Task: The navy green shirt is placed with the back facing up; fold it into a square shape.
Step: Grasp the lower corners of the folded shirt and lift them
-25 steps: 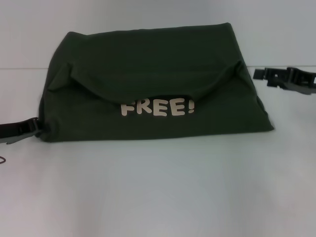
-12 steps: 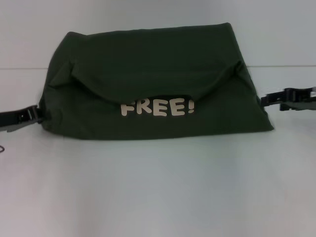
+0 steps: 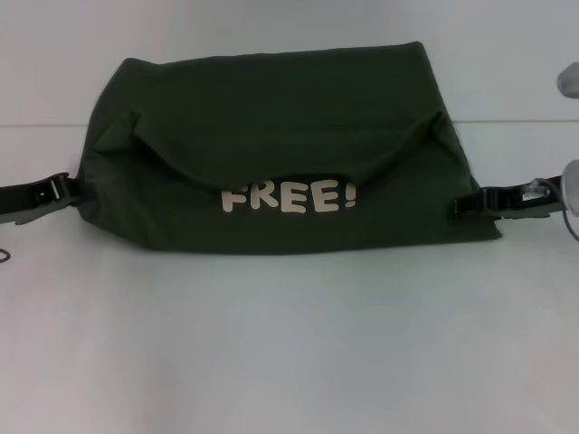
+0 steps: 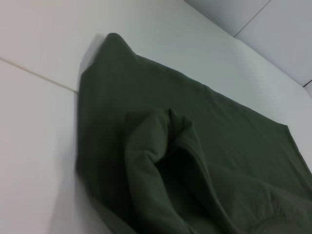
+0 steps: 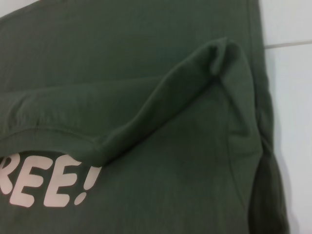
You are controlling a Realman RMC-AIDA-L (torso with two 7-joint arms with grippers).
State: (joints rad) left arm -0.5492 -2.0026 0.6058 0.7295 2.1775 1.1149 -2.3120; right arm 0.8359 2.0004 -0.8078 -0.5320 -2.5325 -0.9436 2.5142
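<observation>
Shirt (image 3: 271,127) lying folded into a wide band across middle of white table (image 3: 289,344), far edge toward back, near edge toward robot. Upper flap sagging in a curved fold, partly covering cream "FREE!" lettering (image 3: 288,196) on layer below. Small puckered peaks standing at both ends of flap.

Left gripper (image 3: 61,192) raised a little above table, tip touching shirt's left edge; jaws shut, hold on fabric not confirmable. Left wrist view showing bunched fold of shirt (image 4: 161,146) up close.

Right gripper (image 3: 457,205) reaching in low from right, tip overlapping shirt's right lower edge; opening not readable. Right wrist view showing flap peak (image 5: 226,53) and end of lettering (image 5: 48,183).
</observation>
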